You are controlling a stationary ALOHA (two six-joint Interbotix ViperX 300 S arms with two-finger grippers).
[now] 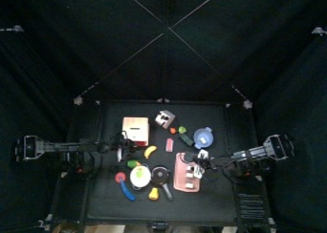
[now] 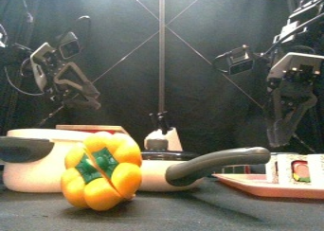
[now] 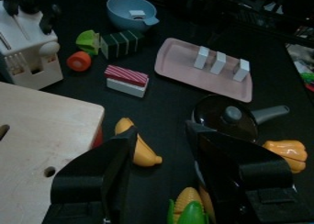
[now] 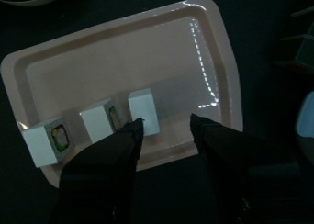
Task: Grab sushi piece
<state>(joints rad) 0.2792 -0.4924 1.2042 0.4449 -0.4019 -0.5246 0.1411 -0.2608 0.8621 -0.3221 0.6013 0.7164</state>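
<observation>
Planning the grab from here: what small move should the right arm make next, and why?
Probably shift a little left in the right wrist view, then lower. The right claw hangs open above the pink tray, its left tip over the nearest sushi piece. In the front view it is above the tray, so descending around that piece before closing seems sensible.

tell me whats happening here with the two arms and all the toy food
The right arm's tool hangs open above a pale pink rectangular tray holding three small white sushi pieces, not yet lined up over them and not touching any. The left arm's tool hovers open by the wooden box and a yellow toy banana, holding nothing. No sushi piece has been grabbed yet.
</observation>
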